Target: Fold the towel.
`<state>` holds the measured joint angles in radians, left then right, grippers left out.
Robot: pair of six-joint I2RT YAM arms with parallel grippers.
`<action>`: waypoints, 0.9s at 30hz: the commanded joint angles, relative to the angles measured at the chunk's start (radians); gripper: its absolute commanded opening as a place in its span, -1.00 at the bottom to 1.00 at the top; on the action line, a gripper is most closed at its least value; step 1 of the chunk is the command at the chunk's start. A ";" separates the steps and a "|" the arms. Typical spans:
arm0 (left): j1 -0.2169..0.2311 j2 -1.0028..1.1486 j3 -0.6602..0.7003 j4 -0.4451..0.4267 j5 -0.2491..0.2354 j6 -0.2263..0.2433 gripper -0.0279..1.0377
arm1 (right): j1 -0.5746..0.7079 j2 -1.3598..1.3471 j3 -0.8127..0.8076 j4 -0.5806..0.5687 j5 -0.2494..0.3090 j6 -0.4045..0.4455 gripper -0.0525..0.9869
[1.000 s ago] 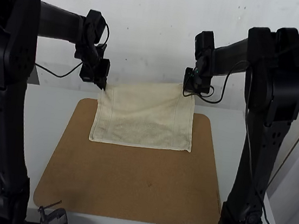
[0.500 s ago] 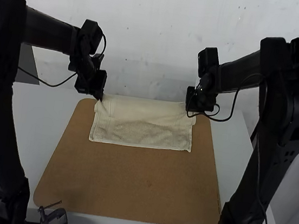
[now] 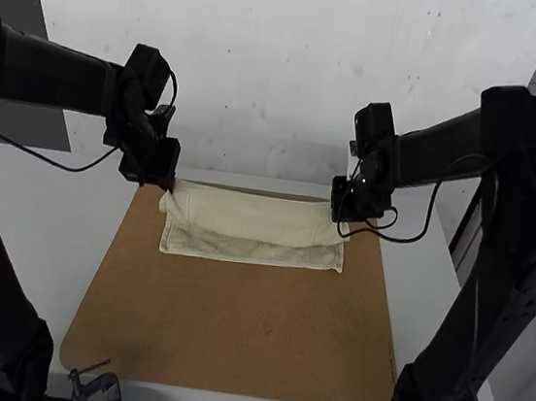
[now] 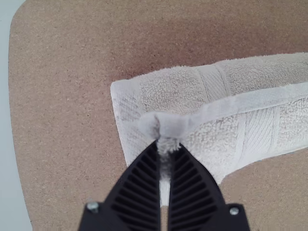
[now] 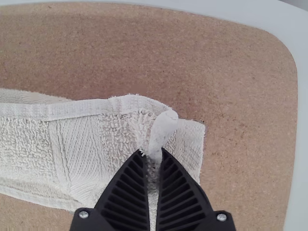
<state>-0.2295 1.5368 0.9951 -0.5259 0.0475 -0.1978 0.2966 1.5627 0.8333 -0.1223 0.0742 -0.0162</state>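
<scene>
The left gripper [image 3: 168, 187] has its pincer pinched together on a corner of the towel [image 3: 256, 217]; in the left wrist view its black, ribbed fingers [image 4: 138, 192] close on the cloth where the hem comes up into a small rounded peak. The right gripper [image 3: 342, 219] does likewise at the towel's other side, its ribbed fingers [image 5: 126, 195] drawn in on a corner that bunches into a little knob above the tips. Both point down at the cloth, level with each other, one at either end of it. Behind each, the wrist hangs steeply from the forearm. The left arm [image 3: 54, 72] has its forearm running inward nearly level from a high elbow out at the high view's left edge, its lower link leaning outward from the base. The right arm [image 3: 503, 278] roughly mirrors it, elbow raised and set wide, forearm sloping down and inward to the wrist. Between the grippers the cream towel lies doubled over in a long, low band, the upper layer smooth and softly sagging, a rougher strip of the lower layer showing along the side nearer the arm bases. It sits on the far part of a brown board [image 3: 232, 333] with rounded corners, which rests on a pale table [image 3: 75, 216]. A small dark fitting [image 3: 103, 391] stands near the left arm's base.
</scene>
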 commanded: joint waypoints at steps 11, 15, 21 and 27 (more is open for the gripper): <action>-0.044 -0.044 -0.099 0.004 -0.024 0.031 -0.92 | 0.004 -0.112 -0.069 -0.040 0.015 -0.010 -0.87; -0.050 -0.061 -0.116 0.001 -0.026 0.034 -0.92 | 0.003 -0.128 -0.102 -0.045 0.016 -0.008 -0.86; -0.053 -0.109 -0.130 -0.008 -0.029 0.037 -0.92 | -0.001 -0.148 -0.132 -0.045 0.016 -0.008 -0.86; -0.021 -0.064 -0.135 0.040 -0.037 0.044 -0.92 | -0.010 -0.102 -0.125 -0.010 0.024 -0.008 -0.87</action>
<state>-0.2798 1.4414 0.8627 -0.5213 0.0479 -0.1719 0.2970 1.4437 0.6991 -0.1505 0.0650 -0.0200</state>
